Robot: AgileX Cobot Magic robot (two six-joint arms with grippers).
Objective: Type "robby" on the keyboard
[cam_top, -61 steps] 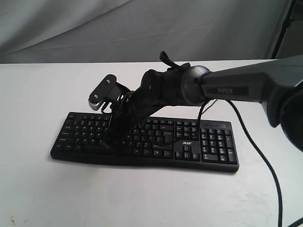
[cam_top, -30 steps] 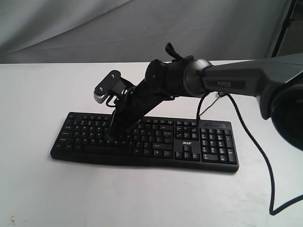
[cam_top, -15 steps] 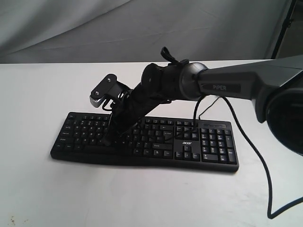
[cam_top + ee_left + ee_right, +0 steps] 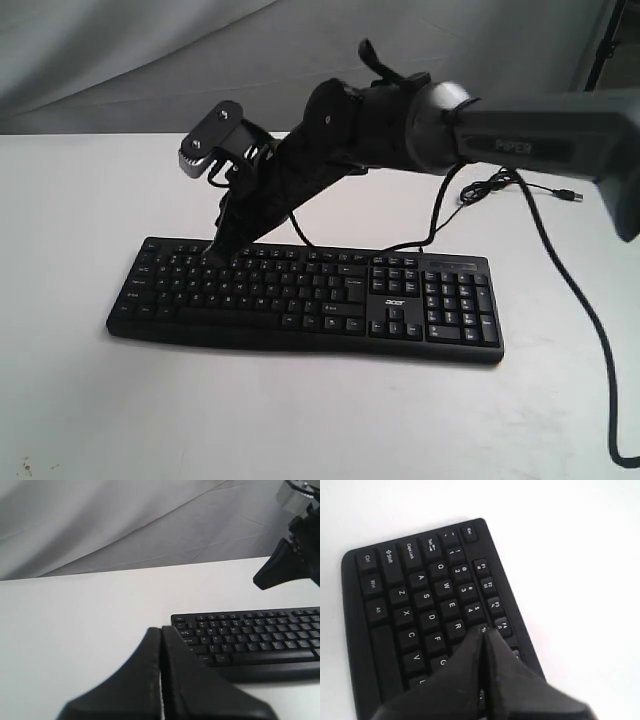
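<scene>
The black keyboard (image 4: 330, 300) lies flat on the white table, acer logo near its arrow keys. My right gripper (image 4: 214, 256) reaches across from the right and is shut, its tip slanting down over the keyboard's upper left rows. In the right wrist view the shut tip (image 4: 484, 632) points at the number row just beyond the R key of the keyboard (image 4: 415, 595). The left wrist view shows that tip (image 4: 261, 580) hanging clear above the keyboard (image 4: 250, 637). My left gripper (image 4: 161, 630) is shut and empty, off the keyboard's left end.
The thin USB cable (image 4: 500, 185) coils behind the keyboard, its plug (image 4: 567, 195) lying loose on the table (image 4: 300, 420). A thick arm cable (image 4: 570, 290) hangs at the right. Grey cloth (image 4: 250, 60) backs the scene.
The right gripper has risen off the middle-left keys, now over the upper rows. The right arm sits higher. The keyboard has not moved.
</scene>
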